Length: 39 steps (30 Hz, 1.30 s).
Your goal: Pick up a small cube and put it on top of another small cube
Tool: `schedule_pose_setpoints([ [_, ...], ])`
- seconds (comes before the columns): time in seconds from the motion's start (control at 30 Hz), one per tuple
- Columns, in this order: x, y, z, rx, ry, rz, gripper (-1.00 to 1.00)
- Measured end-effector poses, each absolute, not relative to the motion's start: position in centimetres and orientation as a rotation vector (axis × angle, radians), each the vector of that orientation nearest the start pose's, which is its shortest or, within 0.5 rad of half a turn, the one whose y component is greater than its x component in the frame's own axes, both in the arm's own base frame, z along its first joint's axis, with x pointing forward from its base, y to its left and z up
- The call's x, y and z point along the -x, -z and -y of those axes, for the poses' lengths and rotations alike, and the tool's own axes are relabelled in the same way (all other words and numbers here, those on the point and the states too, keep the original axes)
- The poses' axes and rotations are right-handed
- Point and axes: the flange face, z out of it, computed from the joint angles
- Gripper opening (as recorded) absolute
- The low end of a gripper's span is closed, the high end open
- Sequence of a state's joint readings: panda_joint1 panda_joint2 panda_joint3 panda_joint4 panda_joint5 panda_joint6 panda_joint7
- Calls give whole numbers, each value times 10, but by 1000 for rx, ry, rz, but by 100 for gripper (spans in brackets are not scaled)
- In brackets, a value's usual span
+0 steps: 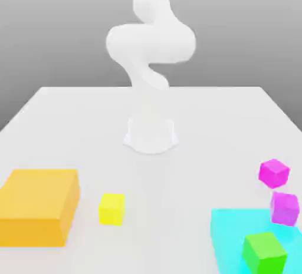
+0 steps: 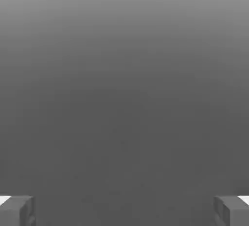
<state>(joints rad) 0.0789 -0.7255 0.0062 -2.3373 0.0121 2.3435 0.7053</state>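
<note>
Several small cubes rest on the white table in the exterior view. A yellow cube (image 1: 111,208) sits alone near the front, left of centre. A magenta cube (image 1: 273,172) and a purple cube (image 1: 285,208) lie at the exterior view's right, close together but apart. A green cube (image 1: 265,253) overlaps the cyan block at the front right; whether it rests on the block I cannot tell. In the hand view my gripper (image 2: 124,211) is open, its grey fingertips (image 2: 17,211) far apart with nothing between them, facing plain grey background. The white arm (image 1: 150,43) rises from its base (image 1: 150,134).
A large orange block (image 1: 38,206) stands at the exterior view's front left, beside the yellow cube. A large cyan block (image 1: 230,237) takes up the front right corner. Bare table (image 1: 177,196) lies between the yellow cube and the cyan block.
</note>
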Motion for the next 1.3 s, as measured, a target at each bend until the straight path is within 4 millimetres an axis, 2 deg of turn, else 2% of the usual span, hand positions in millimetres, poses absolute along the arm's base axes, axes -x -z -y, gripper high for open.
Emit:
schedule_pose_setpoints([
  [0.07,-393,-634,-64,2662,881,-649,0],
  [0.17,-408,-581,-112,2774,781,-374,0],
  [0.23,-411,-544,-145,2831,714,-184,0],
  [0.33,-405,-489,-193,2889,612,112,0],
  [0.43,-388,-433,-237,2913,508,417,0],
  [0.53,-360,-378,-276,2901,402,727,0],
  [0.67,-310,-308,-315,2831,257,1141,0],
  [0.73,-277,-274,-331,2763,182,1361,0],
  [0.83,-220,-226,-347,2618,71,1695,0],
  [0.87,-209,-212,-346,2582,35,1772,0],
  [1.07,-204,-147,-342,2556,0,1824,0],
  [1.1,-203,-138,-341,2556,0,1825,-100],
  [1.3,-203,-133,-341,2557,-2,1826,-100],
])
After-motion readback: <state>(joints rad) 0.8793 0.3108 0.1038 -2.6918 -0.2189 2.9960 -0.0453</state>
